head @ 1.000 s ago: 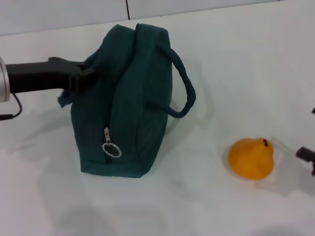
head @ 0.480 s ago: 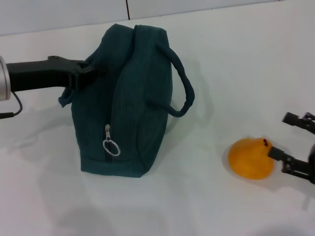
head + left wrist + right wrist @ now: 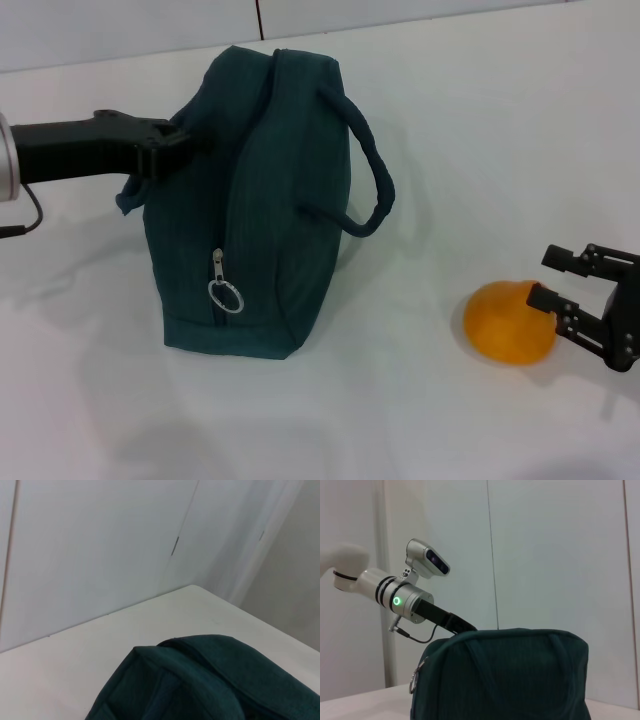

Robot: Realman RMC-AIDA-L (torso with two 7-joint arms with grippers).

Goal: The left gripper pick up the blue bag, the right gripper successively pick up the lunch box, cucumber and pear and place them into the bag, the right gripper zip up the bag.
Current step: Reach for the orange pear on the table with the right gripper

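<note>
The blue bag (image 3: 260, 200) stands upright on the white table, with its zipper ring pull (image 3: 225, 295) low on the near end and one handle (image 3: 370, 170) arching to the right. My left gripper (image 3: 165, 148) comes in from the left and is shut on the bag's left top edge. The bag also shows in the left wrist view (image 3: 200, 685) and the right wrist view (image 3: 505, 675). The orange-yellow pear (image 3: 505, 325) lies on the table at the right. My right gripper (image 3: 552, 280) is open, its fingertips just at the pear's right side. The lunch box and cucumber are out of view.
The white table (image 3: 400, 420) runs to a white wall at the back (image 3: 130, 25). In the right wrist view my left arm's silver wrist with a green light (image 3: 402, 599) reaches over the bag.
My right gripper has moved in from the right edge to the pear's right side, fingers spread. The bag and left gripper have hardly moved.
</note>
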